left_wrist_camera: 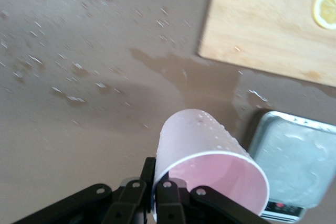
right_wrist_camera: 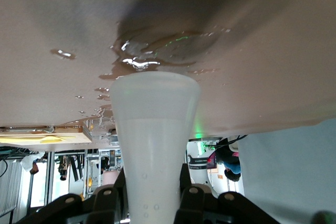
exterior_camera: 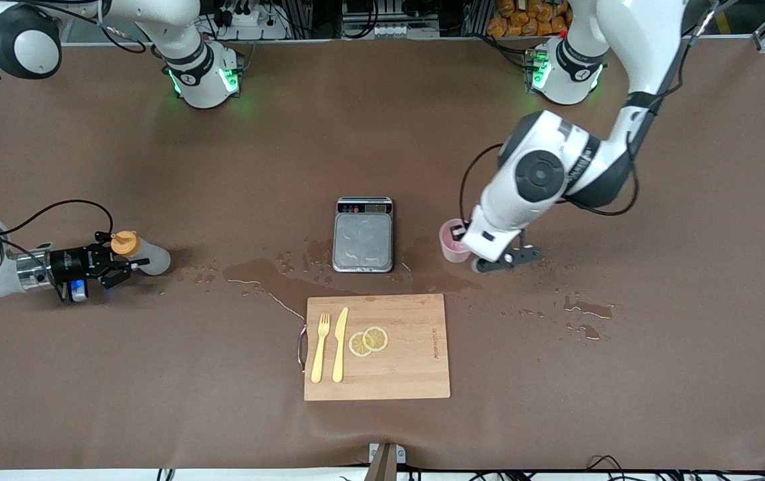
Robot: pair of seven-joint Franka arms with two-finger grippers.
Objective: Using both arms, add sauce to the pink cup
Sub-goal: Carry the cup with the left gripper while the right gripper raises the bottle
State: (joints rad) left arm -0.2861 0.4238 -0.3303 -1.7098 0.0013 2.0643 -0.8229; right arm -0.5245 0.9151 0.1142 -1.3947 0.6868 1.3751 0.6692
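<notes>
Sauce bottle (exterior_camera: 145, 257): translucent whitish squeeze bottle with an orange nozzle cap, near the table edge at the right arm's end, about halfway between the robots' edge and the front-camera edge; whether it touches the surface cannot be told.
Right gripper (exterior_camera: 115, 267): low over the table at that same end, fingers part open around the sauce bottle; in the right wrist view the whitish body (right_wrist_camera: 152, 145) fills the space between the black fingers (right_wrist_camera: 202, 203).
Pink cup (exterior_camera: 452, 242): pale pink, round, near the middle of the table, beside the scale on the side toward the left arm's end; in the left wrist view its outside is beaded with droplets (left_wrist_camera: 207, 150).
Left gripper (exterior_camera: 508, 259): reaching down at the cup, fingers clamped on the cup's rim, one finger (left_wrist_camera: 168, 198) against the wall.
Scale (exterior_camera: 363, 234): steel kitchen scale at the table's centre, wet on top, its display toward the robots' bases.
Cutting board (exterior_camera: 377, 346): wooden, nearer the front camera than the scale, close to the front-camera edge.
Fork (exterior_camera: 320, 347) and knife (exterior_camera: 340, 344): yellow, side by side on the board.
Lemon slices (exterior_camera: 367, 341): two, overlapping, beside the knife.
Spills (exterior_camera: 268, 275): puddles and drops on the brown table (exterior_camera: 155, 374) around the scale and toward both ends.
</notes>
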